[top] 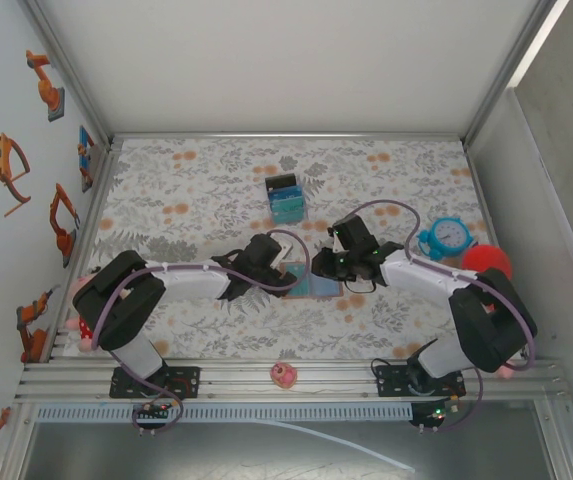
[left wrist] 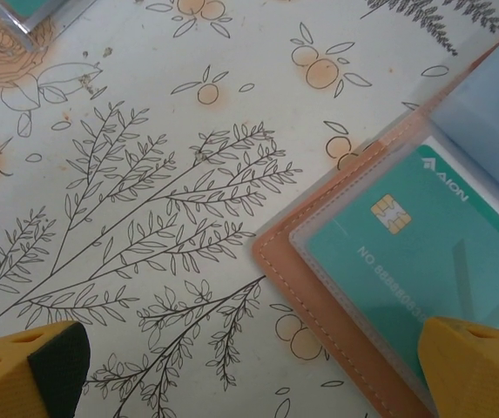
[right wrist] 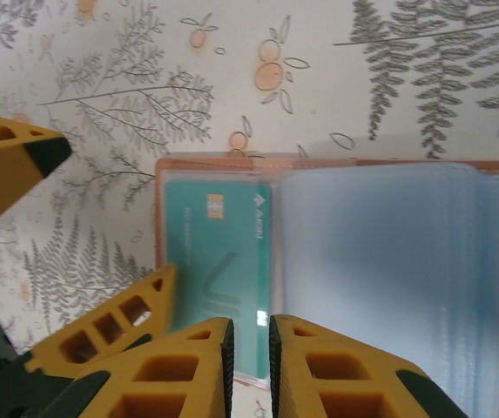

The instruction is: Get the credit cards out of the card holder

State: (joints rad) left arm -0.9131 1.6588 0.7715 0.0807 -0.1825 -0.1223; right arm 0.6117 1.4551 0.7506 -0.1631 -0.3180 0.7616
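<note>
The tan-brown card holder (top: 316, 283) lies open on the flowered cloth between the two arms. A teal credit card (right wrist: 219, 261) with a gold chip sits under a clear pocket on its left page; the right page is a stack of bluish sleeves (right wrist: 388, 261). My left gripper (left wrist: 251, 340) stands wide open, one fingertip (left wrist: 467, 366) over the holder's brown corner (left wrist: 310, 287), the other over bare cloth. My right gripper (right wrist: 246, 335) hovers at the card's near edge, its jaws a narrow slit apart. Whether they pinch a sleeve edge I cannot tell.
A small clear box (top: 286, 198) with black, teal and blue contents stands behind the holder. A blue alarm clock (top: 449, 237) and a red ball (top: 487, 261) sit at the right. A pink toy (top: 284, 374) rests on the front rail.
</note>
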